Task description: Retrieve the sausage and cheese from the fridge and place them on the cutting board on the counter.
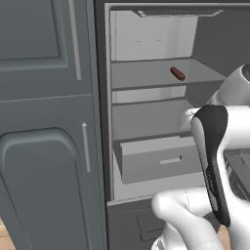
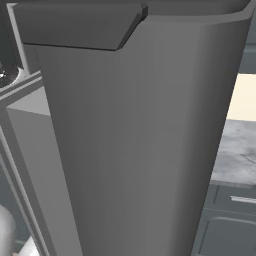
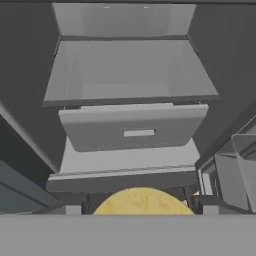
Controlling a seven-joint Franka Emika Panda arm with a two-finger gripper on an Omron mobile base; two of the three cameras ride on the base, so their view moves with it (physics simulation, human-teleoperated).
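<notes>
Cheese (image 3: 142,201) sits between the tips of the tool (image 3: 142,210), which looks clamped on it, outside the open fridge (image 1: 146,146). From the tool, the sausage (image 1: 177,73) lies up and deeper, on the upper shelf (image 1: 146,78), its long axis slanted.

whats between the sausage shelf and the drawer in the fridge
One more shelf, and it looks bare. In the left base view the sausage lies on the upper shelf, the bare shelf sits below it, and the drawer comes under that.
</notes>
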